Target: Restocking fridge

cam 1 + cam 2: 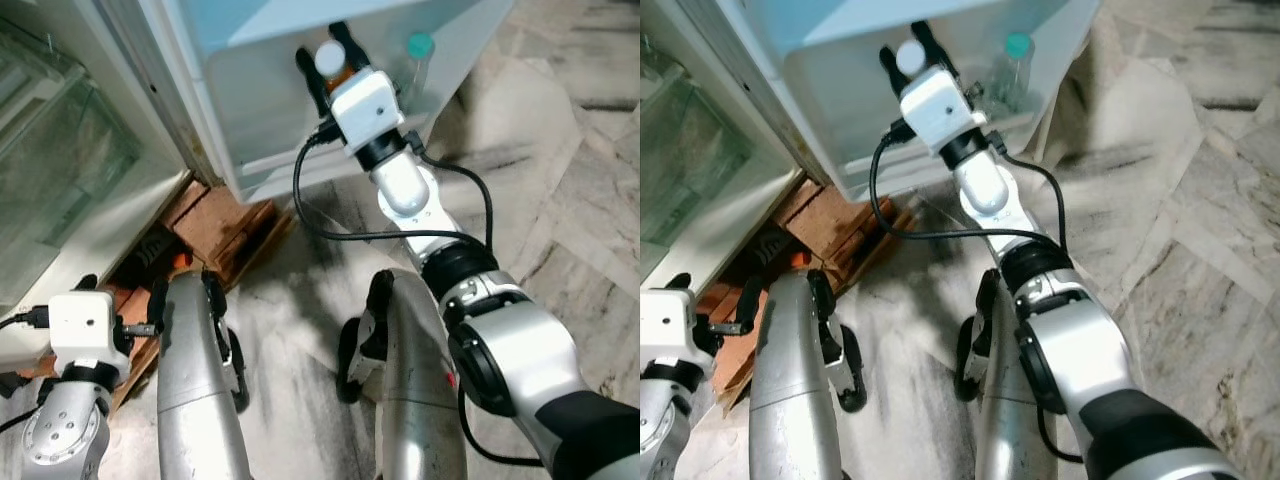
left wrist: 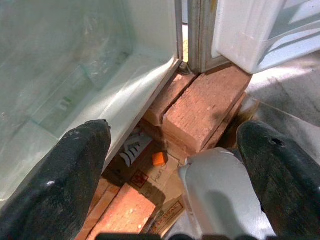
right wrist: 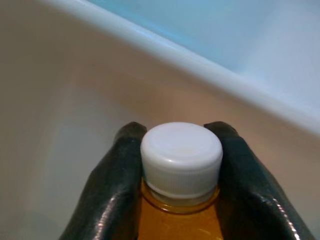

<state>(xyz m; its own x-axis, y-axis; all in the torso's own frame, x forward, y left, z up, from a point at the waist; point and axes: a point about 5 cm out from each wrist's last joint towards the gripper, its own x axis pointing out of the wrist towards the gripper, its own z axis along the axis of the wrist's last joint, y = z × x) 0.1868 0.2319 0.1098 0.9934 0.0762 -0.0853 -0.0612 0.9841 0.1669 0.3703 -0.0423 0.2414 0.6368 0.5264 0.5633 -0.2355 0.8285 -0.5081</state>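
My right claw (image 1: 327, 58) is clamped tight on the neck of an amber bottle (image 3: 176, 220) under its white cap (image 3: 181, 159), held inside the fridge door shelf (image 1: 300, 100). My left claw (image 2: 175, 165) hangs spread wide, holding nothing, above the bricks (image 2: 205, 105).

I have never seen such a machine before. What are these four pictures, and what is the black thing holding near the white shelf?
This is a walking humanoid robot with two silver arms. The two wide pictures come from cameras in its head, looking down. The other two come from a camera on each wrist.

The right hand is shut on a bottle of amber liquid with a white cap, at the white fridge door shelf. A clear bottle with a teal cap already stands in that shelf.

The left hand hangs low and open, holding nothing. Its camera looks at the bricks and cardboard under the fridge. The floor is marble.
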